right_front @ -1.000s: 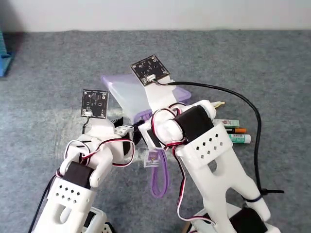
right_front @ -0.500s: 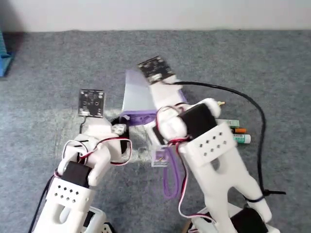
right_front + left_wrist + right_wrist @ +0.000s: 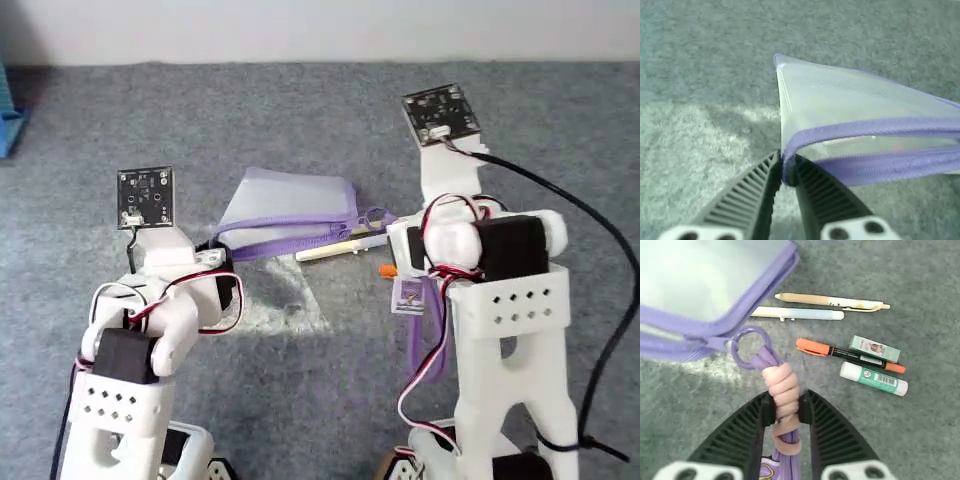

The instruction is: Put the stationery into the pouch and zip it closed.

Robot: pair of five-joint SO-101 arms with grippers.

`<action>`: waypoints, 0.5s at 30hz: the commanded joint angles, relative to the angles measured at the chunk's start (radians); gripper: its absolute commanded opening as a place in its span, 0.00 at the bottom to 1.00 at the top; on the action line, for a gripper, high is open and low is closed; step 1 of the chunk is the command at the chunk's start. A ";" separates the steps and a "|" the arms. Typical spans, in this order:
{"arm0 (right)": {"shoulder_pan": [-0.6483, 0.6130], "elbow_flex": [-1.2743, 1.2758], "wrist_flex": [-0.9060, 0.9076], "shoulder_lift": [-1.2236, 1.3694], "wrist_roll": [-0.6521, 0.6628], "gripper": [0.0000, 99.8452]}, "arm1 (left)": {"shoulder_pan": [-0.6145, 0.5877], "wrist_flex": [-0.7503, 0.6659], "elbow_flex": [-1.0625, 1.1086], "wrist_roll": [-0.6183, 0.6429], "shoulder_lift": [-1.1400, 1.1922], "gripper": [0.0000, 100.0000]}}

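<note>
While the pouch (image 3: pixel 290 200) lies on the grey bench (image 3: pixel 300 390) between the two arms, its purple zip mouth gapes part open, and each end is held by a hand. The left hand (image 3: pixel 785 167) is pinched closed on the pouch's zip-end corner, arm low and stretched forward. The right hand (image 3: pixel 786 405) is clamped on a pinkish knotted cord (image 3: pixel 782 382) that runs to the purple ring (image 3: pixel 751 330) at the pouch's other end. In the high view a purple strap (image 3: pixel 412 335) with a small tag (image 3: pixel 407 296) hangs under that arm.

All the stationery is outside the pouch, on the bench:
- The cream pen (image 3: pixel 832 301) and white pen (image 3: pixel 797 313) lie side by side just beside the ring end.
- The orange-capped marker (image 3: pixel 850 355) lies a bit further off.
- The green eraser (image 3: pixel 874 348) touches the marker.
- The glue stick (image 3: pixel 873 378) sits just beside the marker.

The eraser and glue stick carry labels, the glue stick's with a barcode, but the print is too small to read. The grey bench runs on past the pouch to a white wall (image 3: pixel 320 30), and a blue object (image 3: pixel 8 125) sits at the far left edge.
</note>
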 commanded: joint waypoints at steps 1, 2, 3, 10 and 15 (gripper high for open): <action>0.050 -0.015 0.002 -0.042 0.009 0.01 | 0.017 0.035 -0.053 0.008 0.011 0.01; 0.045 -0.015 0.002 -0.044 0.009 0.01 | 0.028 0.021 -0.044 0.008 0.011 0.01; 0.038 -0.015 0.002 -0.044 0.009 0.01 | 0.035 -0.005 -0.030 0.008 0.008 0.02; -0.035 -0.015 0.002 -0.044 0.003 0.01 | 0.035 -0.238 0.074 0.009 0.012 0.20; -0.039 -0.015 0.002 -0.044 0.005 0.01 | 0.040 -0.393 0.174 0.005 0.014 0.26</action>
